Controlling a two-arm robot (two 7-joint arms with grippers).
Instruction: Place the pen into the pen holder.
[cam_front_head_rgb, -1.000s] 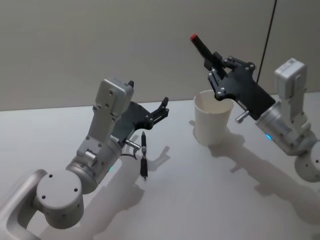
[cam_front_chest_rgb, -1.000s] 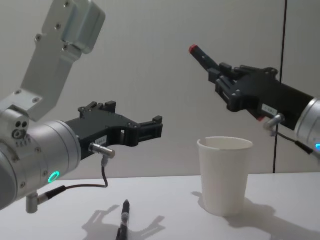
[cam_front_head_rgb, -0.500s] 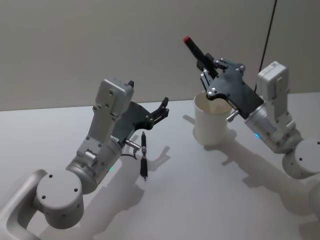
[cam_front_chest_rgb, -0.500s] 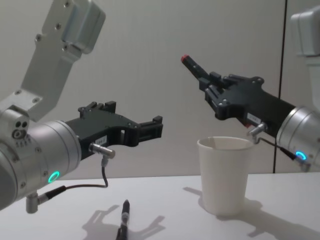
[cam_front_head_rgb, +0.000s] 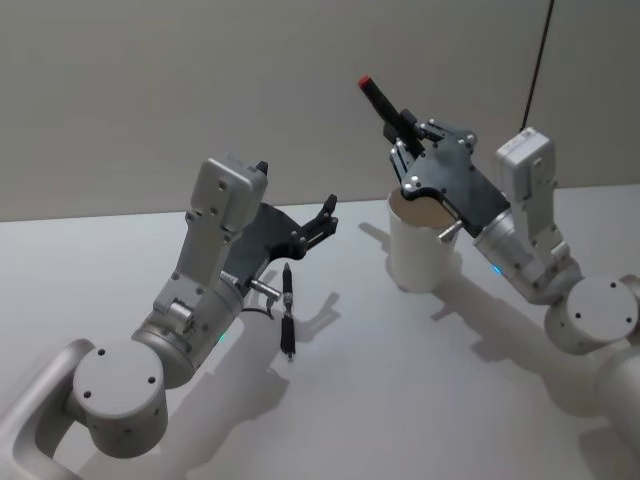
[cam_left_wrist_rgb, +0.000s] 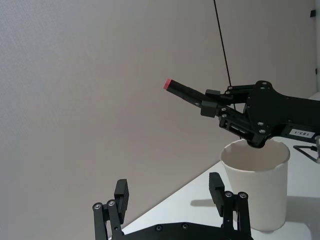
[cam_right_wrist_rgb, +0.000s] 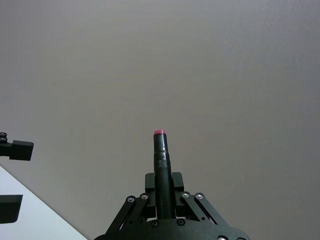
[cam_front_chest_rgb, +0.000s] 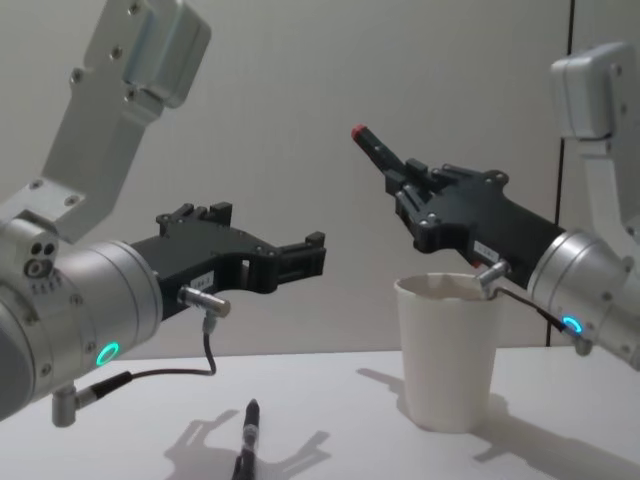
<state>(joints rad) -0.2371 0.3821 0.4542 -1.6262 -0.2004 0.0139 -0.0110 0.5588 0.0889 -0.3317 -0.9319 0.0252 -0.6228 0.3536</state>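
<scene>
A plain grey wall (cam_front_head_rgb: 150, 80) backs the pale worktop (cam_front_head_rgb: 400, 400), which carries a white cup (cam_front_head_rgb: 415, 255) and, at 8 o'clock from it, a loose black pen (cam_front_head_rgb: 288, 315) lying under the left jaws, spread and empty. Within the last second the right jaws, pinching a red-tipped pen (cam_front_head_rgb: 385, 105), have slid down and left over the cup to just above its rim. That pen slants up toward 11 o'clock, but I judge it needs no tipping upright over the mouth before release
</scene>
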